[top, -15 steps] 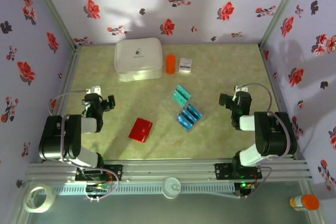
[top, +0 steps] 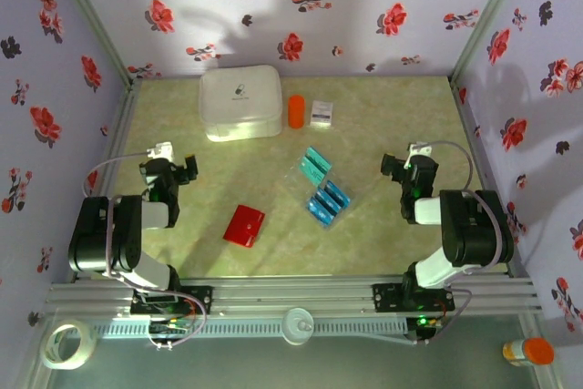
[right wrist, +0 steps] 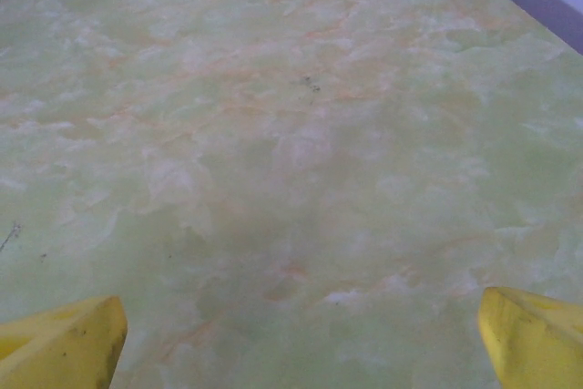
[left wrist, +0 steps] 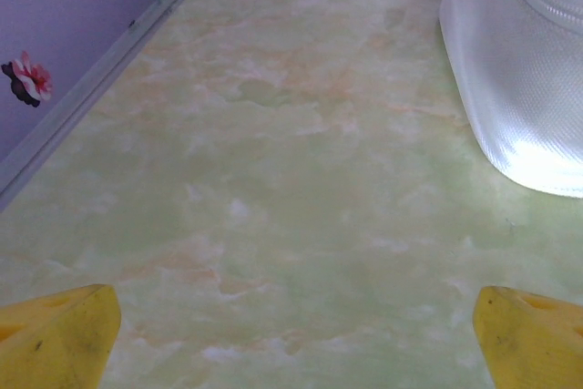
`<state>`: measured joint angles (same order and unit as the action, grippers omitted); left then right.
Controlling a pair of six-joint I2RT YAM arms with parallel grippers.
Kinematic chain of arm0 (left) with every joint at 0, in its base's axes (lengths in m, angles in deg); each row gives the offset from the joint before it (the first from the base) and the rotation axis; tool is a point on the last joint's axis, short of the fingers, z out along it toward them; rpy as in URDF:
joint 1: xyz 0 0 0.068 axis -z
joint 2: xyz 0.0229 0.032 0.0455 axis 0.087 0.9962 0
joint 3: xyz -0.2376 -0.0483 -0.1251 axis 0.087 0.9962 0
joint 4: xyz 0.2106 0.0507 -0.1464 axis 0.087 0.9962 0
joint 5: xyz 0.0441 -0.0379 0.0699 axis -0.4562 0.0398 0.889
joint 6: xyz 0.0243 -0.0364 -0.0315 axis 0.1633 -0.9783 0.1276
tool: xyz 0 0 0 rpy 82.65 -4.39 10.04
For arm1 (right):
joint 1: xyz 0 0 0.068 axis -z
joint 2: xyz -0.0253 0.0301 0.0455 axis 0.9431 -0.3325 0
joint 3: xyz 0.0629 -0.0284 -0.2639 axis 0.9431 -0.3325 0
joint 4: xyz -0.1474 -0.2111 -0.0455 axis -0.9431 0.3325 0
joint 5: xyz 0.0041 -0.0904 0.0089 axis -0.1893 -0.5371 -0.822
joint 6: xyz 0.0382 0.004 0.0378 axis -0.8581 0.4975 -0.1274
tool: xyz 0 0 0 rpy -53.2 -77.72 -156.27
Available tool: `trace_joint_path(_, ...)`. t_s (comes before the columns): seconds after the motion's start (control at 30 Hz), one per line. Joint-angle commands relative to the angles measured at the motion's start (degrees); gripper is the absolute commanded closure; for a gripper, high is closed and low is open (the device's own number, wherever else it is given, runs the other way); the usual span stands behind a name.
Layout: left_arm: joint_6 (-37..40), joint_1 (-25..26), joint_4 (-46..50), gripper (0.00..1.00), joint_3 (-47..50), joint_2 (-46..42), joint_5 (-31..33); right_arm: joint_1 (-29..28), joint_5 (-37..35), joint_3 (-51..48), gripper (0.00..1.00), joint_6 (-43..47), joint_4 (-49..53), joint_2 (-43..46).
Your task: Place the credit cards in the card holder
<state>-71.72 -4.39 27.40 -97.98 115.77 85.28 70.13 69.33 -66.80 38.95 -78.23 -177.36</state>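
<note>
Right now both tools are empty: the left gripper (top: 171, 168) has its yellow fingers (left wrist: 59, 334) spread wide over bare table (left wrist: 273, 179), and the right gripper (top: 407, 166) is spread just as wide, pinching nothing. We see the credit cards (top: 323, 193) in a loose cluster to the left of the right gripper, between the two arms, some teal and some blue. The card holder (top: 244, 225) appears folded shut, to the right of the left gripper and a little closer to the bases. We judge that the first reach has not begun. To do it well, we should send the right gripper to the nearest card and close on one edge so only a single card lifts. Meanwhile the left gripper goes to open and steady the card holder.
</note>
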Motion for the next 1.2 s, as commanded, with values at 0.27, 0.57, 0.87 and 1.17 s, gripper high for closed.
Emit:
trace_joint_path(0.27,2.1,0.3,-3.0,0.00,-1.7,1.1,2.0,-0.3,-1.2,1.9,0.01,-0.1,-2.6,-0.7)
trace_joint_path(0.57,2.1,0.3,-3.1,0.00,-1.6,1.1,2.0,0.0,-0.8,1.6,0.01,-0.2,-2.7,-0.5)
trace_joint_path(0.87,-1.4,0.3,13.5,0.00,-7.1,-8.1,8.2,0.5,-6.4,12.2,0.01,-8.5,25.3,17.3)
trace_joint_path(1.17,-22.9,1.8,50.5,0.00,-23.5,-19.9,9.3,0.5,19.9,30.8,0.06,-20.8,55.6,21.2)
